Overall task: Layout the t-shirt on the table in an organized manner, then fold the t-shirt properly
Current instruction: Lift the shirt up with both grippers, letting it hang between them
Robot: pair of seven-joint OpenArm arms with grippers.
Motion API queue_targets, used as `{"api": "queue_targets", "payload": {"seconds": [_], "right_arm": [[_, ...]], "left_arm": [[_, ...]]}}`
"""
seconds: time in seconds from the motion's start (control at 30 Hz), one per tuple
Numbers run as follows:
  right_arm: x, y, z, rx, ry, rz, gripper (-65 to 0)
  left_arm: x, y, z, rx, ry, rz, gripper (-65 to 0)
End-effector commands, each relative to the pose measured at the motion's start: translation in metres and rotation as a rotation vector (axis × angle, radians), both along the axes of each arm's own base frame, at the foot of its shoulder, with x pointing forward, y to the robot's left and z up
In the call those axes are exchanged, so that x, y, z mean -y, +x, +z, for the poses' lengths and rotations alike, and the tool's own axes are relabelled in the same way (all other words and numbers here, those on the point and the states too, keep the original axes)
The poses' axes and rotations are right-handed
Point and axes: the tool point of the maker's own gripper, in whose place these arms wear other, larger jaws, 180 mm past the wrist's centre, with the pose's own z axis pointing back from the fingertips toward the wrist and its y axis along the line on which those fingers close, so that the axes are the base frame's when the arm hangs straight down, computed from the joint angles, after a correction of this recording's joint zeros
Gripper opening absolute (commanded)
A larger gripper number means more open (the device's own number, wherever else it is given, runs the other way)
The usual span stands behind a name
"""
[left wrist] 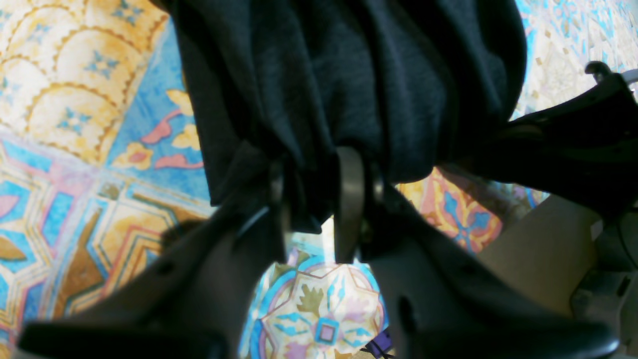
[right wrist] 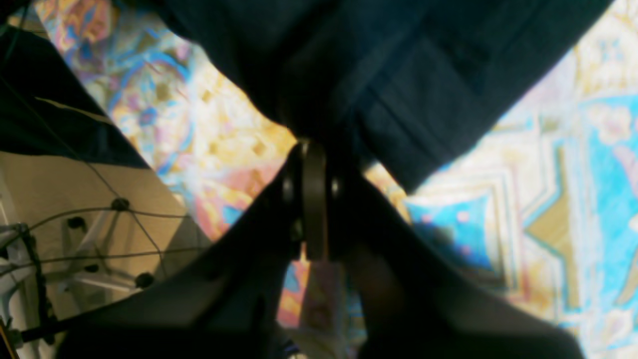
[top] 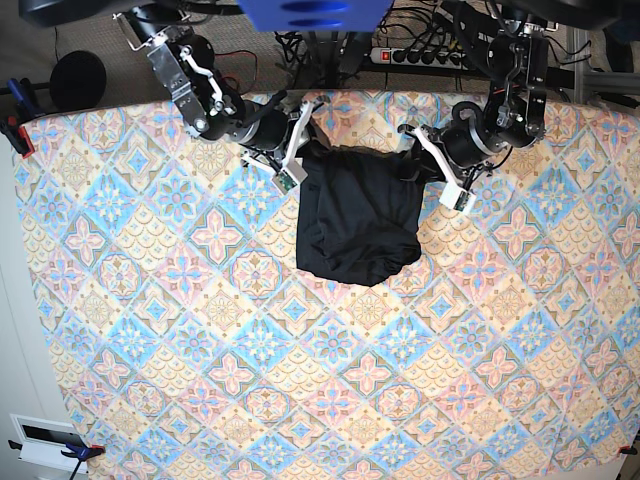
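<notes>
The black t-shirt [top: 355,215] lies bunched on the far middle of the patterned table [top: 200,330], with its upper edge stretched between my two grippers. My left gripper [top: 412,160] holds its right upper corner. In the left wrist view the left gripper [left wrist: 314,164] has gathered folds of the t-shirt [left wrist: 349,75] pinched between its pads. My right gripper [top: 305,148] holds the left upper corner. In the right wrist view the right gripper [right wrist: 314,149] has its pads pressed together on a fold of the t-shirt [right wrist: 389,65].
A round black object [top: 75,80] sits off the table at the far left. Beyond the far edge are a power strip [top: 420,55] and cables. Clamps [top: 15,130] grip the table's left edge. A stand's legs [right wrist: 89,249] show on the floor.
</notes>
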Motion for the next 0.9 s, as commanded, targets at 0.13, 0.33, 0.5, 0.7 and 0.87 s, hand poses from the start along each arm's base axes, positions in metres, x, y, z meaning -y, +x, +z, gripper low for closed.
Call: {"api": "queue_targets", "payload": {"seconds": [0.13,0.33,0.5,0.7,0.87], "right_arm": [[-0.002,0.005,0.006,0.021,0.022,-0.005,-65.0],[-0.001,0.006,0.006,0.021,0.022,-0.006,-65.0],[-0.002,0.005,0.006,0.022,0.021,-0.004,-65.0],[-0.002,0.006,0.006,0.023,0.022,-0.004,-65.0],[-0.001,0.006,0.006,0.023,0.022,-0.005,-65.0]], "left_arm": [[-0.002,0.006,0.009,0.035,-0.002,-0.004,-57.2],[-0.015,0.004,0.007,0.029,0.039,-0.015,-58.3],[-0.018,0.002,0.005,0.021,0.052,-0.021,-61.3],[-0.026,0.001,-0.007,-0.011,0.066,0.006,-65.0],[-0.03,0.001,-0.01,-0.014,0.073,0.015,-65.0]]}}
